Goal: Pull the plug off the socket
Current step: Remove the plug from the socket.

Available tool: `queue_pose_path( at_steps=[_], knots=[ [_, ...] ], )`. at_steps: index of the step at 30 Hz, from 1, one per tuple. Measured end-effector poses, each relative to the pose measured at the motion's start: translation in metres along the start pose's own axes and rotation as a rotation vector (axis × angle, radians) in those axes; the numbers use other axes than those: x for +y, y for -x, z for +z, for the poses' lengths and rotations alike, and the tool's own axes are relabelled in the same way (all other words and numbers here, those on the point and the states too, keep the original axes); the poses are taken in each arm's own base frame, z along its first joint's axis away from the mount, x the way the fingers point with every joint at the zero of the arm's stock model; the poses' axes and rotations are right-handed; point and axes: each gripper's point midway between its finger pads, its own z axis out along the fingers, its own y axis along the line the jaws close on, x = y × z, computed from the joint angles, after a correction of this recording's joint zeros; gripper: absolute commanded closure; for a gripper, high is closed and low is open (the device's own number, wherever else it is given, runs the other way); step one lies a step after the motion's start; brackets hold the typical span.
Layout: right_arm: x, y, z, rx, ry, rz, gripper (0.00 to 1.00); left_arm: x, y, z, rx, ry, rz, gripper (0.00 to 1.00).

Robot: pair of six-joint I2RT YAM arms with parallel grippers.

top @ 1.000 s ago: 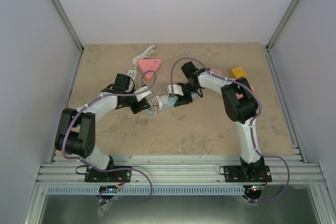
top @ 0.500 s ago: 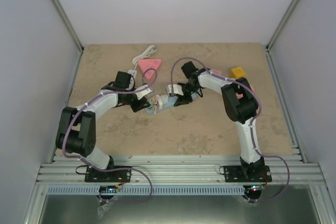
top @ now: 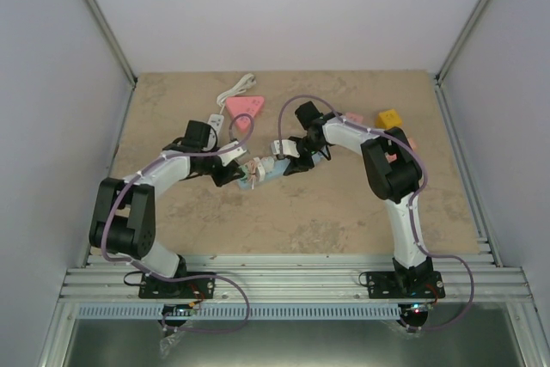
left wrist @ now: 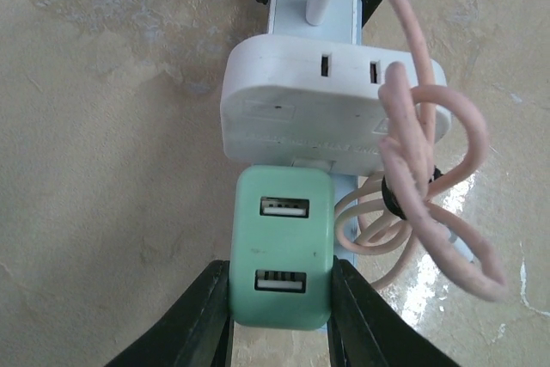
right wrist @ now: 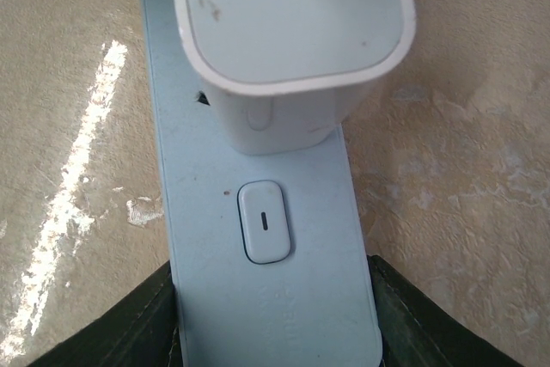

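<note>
Mint-green plug is clamped by the left gripper on the pale-blue power strip, near the middle of the table.

The strip's switch end is pinched between the fingers of the right gripper, so both pincers are closed on their loads. The plug is seen at the strip's far end, just beside a white adapter draped with a looped pink cable; whether its prongs are partly out cannot be told. Two risks are judged: the smooth sides may be slipped off if the pull is angled (only their near part is caught), and the strip may be dragged from the right fingers, or the cable snagged, if the pins bind.
</note>
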Motion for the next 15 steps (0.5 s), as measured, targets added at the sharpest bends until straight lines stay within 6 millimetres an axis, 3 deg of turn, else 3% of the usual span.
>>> queue_pose_path(
  at_steps=[6,15],
  knots=[
    [-0.0001,-0.0002,0.0000,0.001,-0.001,0.000,0.99,0.0008,0.0006,-0.0006,-0.015,-0.009,-0.004,1.00],
    [0.0000,-0.0004,0.0003,0.001,0.000,0.001,0.99,0.0016,0.0018,-0.0012,-0.013,-0.040,-0.023,1.00]
  ],
)
